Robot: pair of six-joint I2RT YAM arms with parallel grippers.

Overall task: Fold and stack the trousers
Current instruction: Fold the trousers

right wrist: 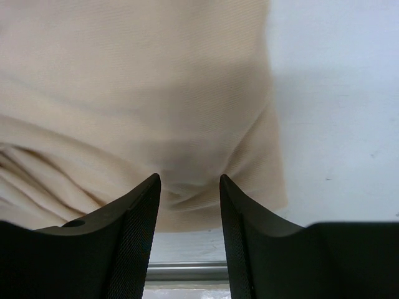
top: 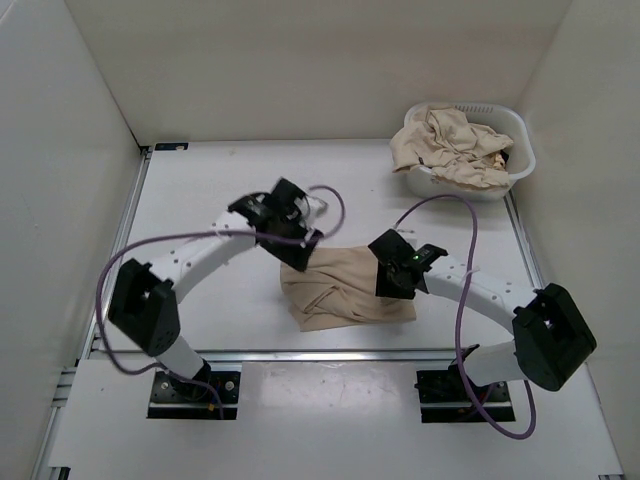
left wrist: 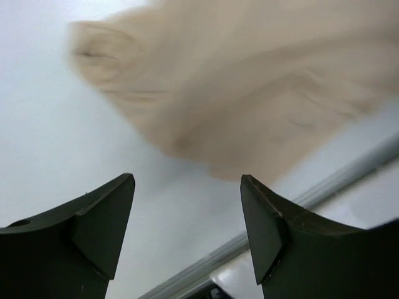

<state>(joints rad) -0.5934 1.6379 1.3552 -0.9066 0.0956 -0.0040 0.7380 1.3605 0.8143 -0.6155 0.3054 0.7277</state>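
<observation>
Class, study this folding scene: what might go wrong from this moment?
The right pincer is part open over the folded trousers, pinching nothing; gripping and pulling them may drag the fold open. The left pincer stands open, holding nothing, so that side is unpinned and may shift.

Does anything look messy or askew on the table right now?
The folded trousers in the middle lie rumpled, with uneven edges. In the white basket, a crumpled heap of trousers drapes over the rim.

trousers [left wrist: 249, 93] blurred, cut off top, right
</observation>
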